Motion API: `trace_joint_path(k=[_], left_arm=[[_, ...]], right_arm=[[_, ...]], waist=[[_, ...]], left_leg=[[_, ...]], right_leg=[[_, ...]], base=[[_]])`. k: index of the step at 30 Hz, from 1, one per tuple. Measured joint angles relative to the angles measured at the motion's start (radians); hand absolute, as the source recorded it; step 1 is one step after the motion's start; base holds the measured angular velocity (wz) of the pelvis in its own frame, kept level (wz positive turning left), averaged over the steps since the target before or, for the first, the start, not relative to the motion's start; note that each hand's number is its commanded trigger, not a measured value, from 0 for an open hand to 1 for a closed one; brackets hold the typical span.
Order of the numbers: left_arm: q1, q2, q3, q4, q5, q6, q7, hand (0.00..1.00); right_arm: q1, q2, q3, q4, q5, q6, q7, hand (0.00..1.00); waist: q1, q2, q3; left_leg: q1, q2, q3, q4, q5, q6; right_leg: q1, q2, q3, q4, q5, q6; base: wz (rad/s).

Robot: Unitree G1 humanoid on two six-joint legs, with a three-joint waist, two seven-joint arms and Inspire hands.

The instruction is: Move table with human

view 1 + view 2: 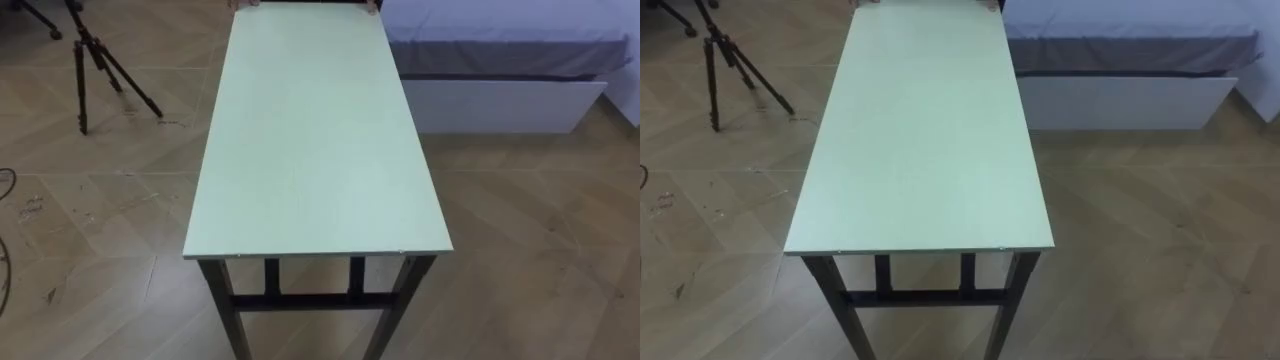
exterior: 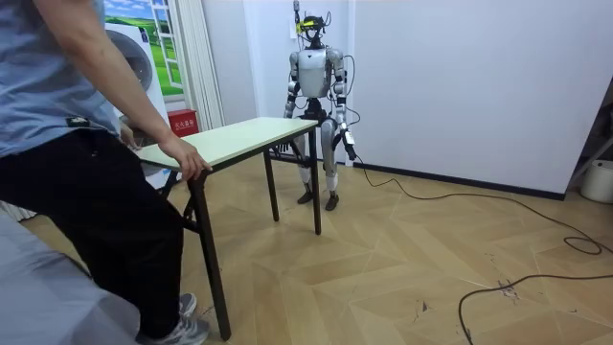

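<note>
Seemingly the left hand [image 2: 351, 149] hangs low, off the table [image 1: 310, 150]; its grip I cannot tell.

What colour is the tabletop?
The tabletop is pale green, on dark legs; it shows best in the left eye view.

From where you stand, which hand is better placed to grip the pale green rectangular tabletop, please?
Probably the right: in the room view the left hand hangs free beside the pale green rectangular tabletop, whereas the right hand is right at its far end.
</note>
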Motion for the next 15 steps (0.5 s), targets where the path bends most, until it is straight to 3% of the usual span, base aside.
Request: trace_joint_path(k=[7,12,15], left_arm=[[0.001,0.000,0.000,0.001,0.003,0.001,0.000,0.00],[0.003,0.000,0.000,0.001,-0.005,0.001,0.000,0.00],[0.000,-0.002,0.001,0.007,-0.078,0.002,-0.018,0.00]], right_arm=[[-0.004,-0.003,0.008,0.000,0.001,0.005,0.004,0.00],[-0.004,-0.003,0.012,0.001,0.001,0.007,0.011,0.00],[-0.002,-0.002,0.012,0.001,0.035,0.012,0.020,0.00]], waist=[[0.002,-0.004,0.0043],[0.003,-0.002,0.0019],[0.010,-0.002,0.0011]], left_leg=[[-0.001,0.000,-0.004,0.000,0.000,0.000],[0.001,0.000,-0.003,-0.001,0.000,0.000],[0.001,0.001,0.003,-0.004,0.000,0.000]], right_leg=[[0.000,0.001,0.000,0.000,0.000,0.000],[0.001,0.001,0.002,0.000,0.000,0.000],[-0.001,0.000,0.002,0.000,0.000,0.000]], base=[[0.00],[0.00],[-0.02]])
